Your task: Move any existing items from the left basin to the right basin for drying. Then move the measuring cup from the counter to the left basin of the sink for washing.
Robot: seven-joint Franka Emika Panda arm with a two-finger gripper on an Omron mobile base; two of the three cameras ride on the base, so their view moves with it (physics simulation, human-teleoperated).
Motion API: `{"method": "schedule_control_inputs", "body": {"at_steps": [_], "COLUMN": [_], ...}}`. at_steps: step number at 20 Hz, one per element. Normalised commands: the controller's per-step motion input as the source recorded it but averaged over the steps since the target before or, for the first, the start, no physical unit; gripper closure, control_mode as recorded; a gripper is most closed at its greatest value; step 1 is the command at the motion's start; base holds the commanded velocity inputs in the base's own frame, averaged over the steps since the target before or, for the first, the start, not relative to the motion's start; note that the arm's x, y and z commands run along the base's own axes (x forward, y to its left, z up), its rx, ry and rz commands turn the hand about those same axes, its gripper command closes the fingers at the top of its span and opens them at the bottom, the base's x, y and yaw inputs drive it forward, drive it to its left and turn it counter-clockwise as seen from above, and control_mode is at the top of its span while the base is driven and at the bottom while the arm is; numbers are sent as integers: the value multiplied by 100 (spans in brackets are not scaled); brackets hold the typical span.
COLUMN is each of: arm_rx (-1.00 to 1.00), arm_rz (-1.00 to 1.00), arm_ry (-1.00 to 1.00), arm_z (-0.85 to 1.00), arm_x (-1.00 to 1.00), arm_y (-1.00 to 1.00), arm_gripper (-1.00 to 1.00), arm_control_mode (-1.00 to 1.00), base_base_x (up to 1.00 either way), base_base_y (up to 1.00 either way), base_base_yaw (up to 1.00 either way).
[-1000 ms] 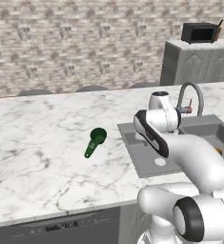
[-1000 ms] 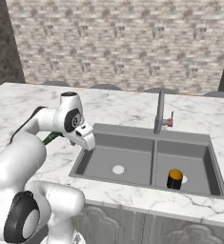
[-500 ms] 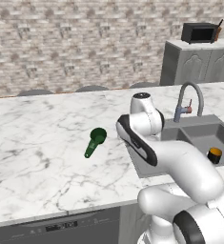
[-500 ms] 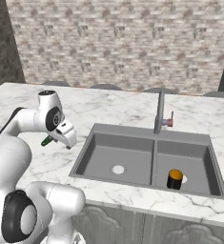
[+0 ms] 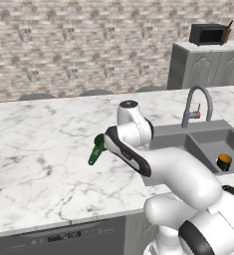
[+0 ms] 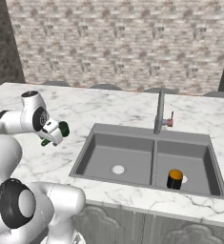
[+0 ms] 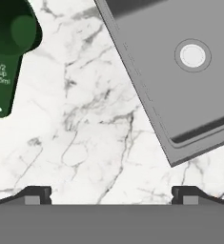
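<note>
Lying on the marble tabletop (image 5: pixel 39 154), upper left of the hand view: green measuring cup (image 7: pixel 8 43), handle marked 1/2 cup. Tool (image 7: pixel 111 195): fingers spread wide, holding nothing. Orange-and-black round item (image 6: pixel 174 179): upright in the right basin (image 6: pixel 199 164). Left basin (image 6: pixel 108 155): pale drain showing.

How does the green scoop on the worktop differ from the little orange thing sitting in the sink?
The measuring cup is dark green with a long straight handle; the orange item is squat and round, orange on top and black below, with no handle. The measuring cup lies flat on the white marble counter, left of the sink; the orange item stands upright in the right basin. Both are small, and neither is being touched by the gripper, whose jaws stand open.
</note>
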Motion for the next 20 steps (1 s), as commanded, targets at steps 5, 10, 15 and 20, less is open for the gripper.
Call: {"method": "schedule_control_inputs", "body": {"at_steps": [5, 10, 15, 20], "arm_rx": [0, 0, -1, -1], "arm_rz": [6, 4, 0, 0], "arm_ry": [-1, 0, 0, 0], "arm_z": [0, 0, -1, -7], "arm_x": [28, 33, 41, 46], "arm_y": [54, 48, 32, 16], "arm_gripper": [-100, -100, -100, -100], "arm_control_mode": [-100, -100, -100, -100], "base_base_x": [0, 0, 0, 0], "base_base_y": [0, 0, 0, 0], "base_base_yaw": [0, 0, 0, 0]}}
